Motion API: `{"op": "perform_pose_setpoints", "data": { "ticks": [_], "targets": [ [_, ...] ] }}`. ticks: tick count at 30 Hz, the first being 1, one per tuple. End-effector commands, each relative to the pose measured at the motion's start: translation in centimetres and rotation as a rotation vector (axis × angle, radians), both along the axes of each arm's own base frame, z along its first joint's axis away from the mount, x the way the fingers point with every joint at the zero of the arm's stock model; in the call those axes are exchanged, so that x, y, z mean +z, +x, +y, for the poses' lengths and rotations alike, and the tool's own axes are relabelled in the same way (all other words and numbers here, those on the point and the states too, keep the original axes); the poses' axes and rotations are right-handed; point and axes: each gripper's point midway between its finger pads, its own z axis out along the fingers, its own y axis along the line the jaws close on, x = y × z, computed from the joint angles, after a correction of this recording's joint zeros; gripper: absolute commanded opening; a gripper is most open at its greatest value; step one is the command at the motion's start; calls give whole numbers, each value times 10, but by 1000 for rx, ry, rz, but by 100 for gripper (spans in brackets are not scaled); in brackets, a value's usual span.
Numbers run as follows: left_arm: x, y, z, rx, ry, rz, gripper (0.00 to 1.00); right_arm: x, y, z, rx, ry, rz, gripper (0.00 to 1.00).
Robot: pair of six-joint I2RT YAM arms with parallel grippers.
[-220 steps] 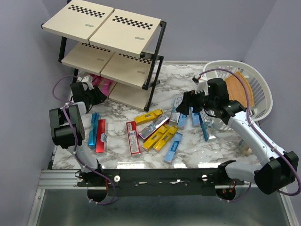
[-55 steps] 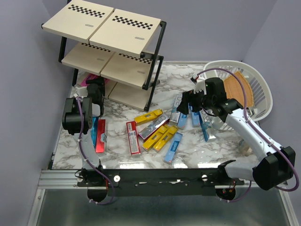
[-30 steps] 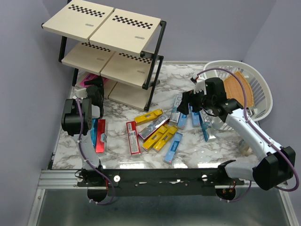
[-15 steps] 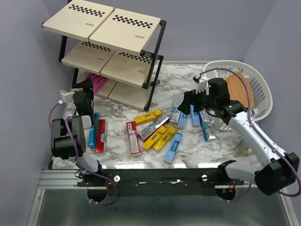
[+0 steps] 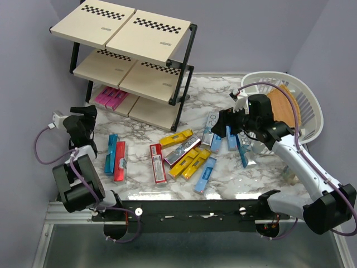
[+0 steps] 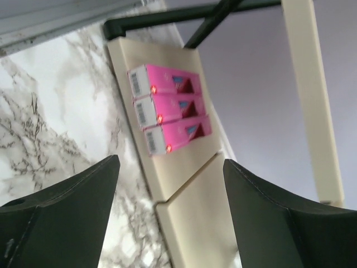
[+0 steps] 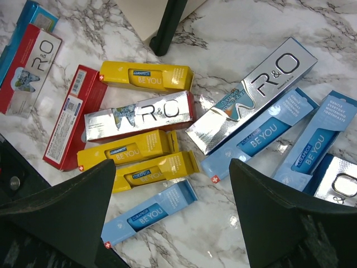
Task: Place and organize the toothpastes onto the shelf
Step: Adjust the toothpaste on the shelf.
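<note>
Checking clearances. Left gripper point(image 5: 85, 113) hangs over the tabletop's point(image 5: 167, 187) left edge, just on the near side of the shelf point(image 5: 131, 33). Its fingers are spread with nothing between them. The wall point(image 5: 28, 84) is close on its outer side, so room is tight there. Its wrist view looks into the shelf's open front at the bottom board point(image 6: 184, 167).

Task items: three pink boxes point(image 6: 170, 109) lie side by side, touching, on that bottom board at the shelf's left end.

Right gripper point(image 7: 172, 167) hovers above the loose boxes point(image 5: 187, 153) at the tabletop's centre, fingers apart and empty.

Loose boxes are yellow, silver and light blue. They lie at mixed angles, several touching or overlapping. A red box point(image 5: 158, 163) lies on their left side. A red-and-blue pair point(image 5: 115, 156) lies near the left edge, on the near side of the left gripper.

Open room: bare marble along the near edge, and at the far edge between shelf and basket point(image 5: 304, 100).

Obstructions: the shelf fills the far-left corner, and its black post point(image 5: 179, 109) stands just beyond the loose boxes. The basket fills the far-right corner with a wooden board point(image 5: 284, 109) inside. Light-blue boxes lie just beside its left rim.
</note>
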Motion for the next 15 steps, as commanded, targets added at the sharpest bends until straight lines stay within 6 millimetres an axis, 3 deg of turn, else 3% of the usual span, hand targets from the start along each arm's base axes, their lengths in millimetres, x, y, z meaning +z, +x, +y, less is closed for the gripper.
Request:
{"op": "perform_pose_setpoints", "data": {
  "ticks": [1, 5, 7, 11, 12, 14, 15],
  "targets": [
    [7, -5, -19, -170, 154, 86, 86, 3, 1, -2, -22, 7, -7, 91],
    [-10, -6, -22, -237, 189, 169, 86, 0, 1, -1, -25, 16, 11, 91],
    [-8, 2, -24, -262, 152, 157, 86, -2, 1, 1, -20, 23, 25, 91],
    [-19, 25, -28, -322, 47, 139, 86, -3, 0, 3, -18, 37, 38, 91],
    [-10, 34, -27, -332, 44, 115, 86, -3, 0, 4, -17, 37, 38, 91],
    [-19, 46, -27, -345, -25, 111, 86, -4, -1, 2, -21, 33, 37, 91],
    [-12, 54, -26, -352, -36, 87, 86, -5, -1, 1, -26, 29, 37, 91]
  ]
}}
